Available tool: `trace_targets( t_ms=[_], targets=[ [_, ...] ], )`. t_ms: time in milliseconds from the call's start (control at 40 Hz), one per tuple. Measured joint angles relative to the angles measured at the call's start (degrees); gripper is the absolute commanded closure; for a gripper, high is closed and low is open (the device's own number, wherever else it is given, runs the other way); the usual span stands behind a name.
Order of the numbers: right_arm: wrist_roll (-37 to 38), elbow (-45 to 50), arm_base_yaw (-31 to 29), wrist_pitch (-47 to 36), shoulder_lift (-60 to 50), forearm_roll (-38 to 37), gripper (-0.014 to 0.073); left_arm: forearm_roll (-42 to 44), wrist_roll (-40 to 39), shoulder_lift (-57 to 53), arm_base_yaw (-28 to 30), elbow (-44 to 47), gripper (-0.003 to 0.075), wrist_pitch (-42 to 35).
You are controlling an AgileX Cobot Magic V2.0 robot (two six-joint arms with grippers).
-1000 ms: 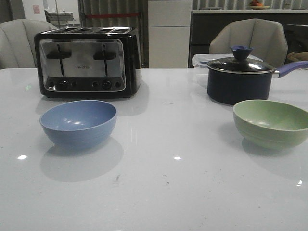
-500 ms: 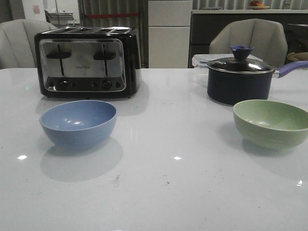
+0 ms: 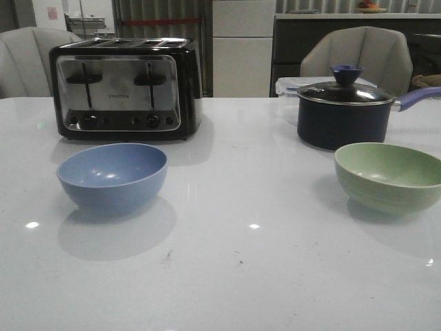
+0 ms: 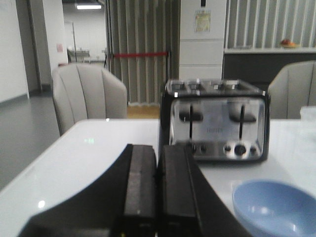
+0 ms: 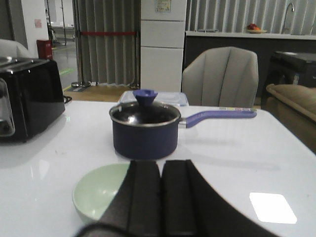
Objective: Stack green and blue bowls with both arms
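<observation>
Left gripper (image 4: 158, 190): fingers pressed together, empty.
Blue bowl (image 3: 112, 176): upright on white table (image 3: 234, 262), in front of toaster (image 3: 124, 88).
Green bowl (image 3: 390, 176): upright, before lidded saucepan (image 3: 343, 114).
Right gripper (image 5: 161, 197): fingers together, empty.

Two round matte bowls sit on the white table (image 3: 227, 276): one dusty blue bowl (image 3: 112, 176) and one pale sage green bowl (image 3: 388, 176). There is one black and chrome four-slot toaster (image 3: 125, 88), one dark lidded saucepan with a blue handle (image 3: 344, 114), and one clear plastic container (image 3: 288, 85) behind the pan. Two grey padded chairs stand at the far side, one on the left (image 3: 27, 61) and one on the right (image 3: 357, 58), and there are two black grippers, the left (image 4: 157, 192) and the right (image 5: 161, 197).
</observation>
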Motion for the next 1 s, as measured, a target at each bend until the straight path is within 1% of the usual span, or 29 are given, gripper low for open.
trace_targets(
  t_ms=[125, 225, 400, 525, 600, 775, 1000],
  targets=[
    [0.0, -8.7, 0.0, 4.9, 0.5, 0.0, 0.0536, 0.0, 0.0, 0.1, 0.0, -8.3, 0.0627, 3.4],
    [0.0, -16.1, 0.0, 9.9, 4.2, 0.0, 0.0536, 0.0, 0.0, 2.4, 0.0, -16.1, 0.0627, 8.1],
    [0.0, -27.3, 0.0, 18.8, 13.6, 0.0, 0.0536, 0.0, 0.0, 11.2, 0.0, -29.0, 0.0627, 19.6],
    [0.0, -33.2, 0.0, 25.7, 20.6, 0.0, 0.0536, 0.0, 0.0, 18.4, 0.0, -35.1, 0.0627, 29.0],
    [0.4, -34.9, 0.0, 29.0, 24.3, 0.0, 0.0536, 0.0, 0.0, 22.2, 0.0, -36.3, 0.0627, 32.8],
    [0.0, -35.2, 0.0, 34.5, 32.9, 0.0, 0.0536, 0.0, 0.0, 29.3, 0.0, -36.5, 0.0627, 38.2],
    [0.0, -35.2, 0.0, 37.0, 42.5, 0.0, 0.0536, 0.0, 0.0, 35.8, 0.0, -36.5, 0.0627, 40.8]
  ],
)
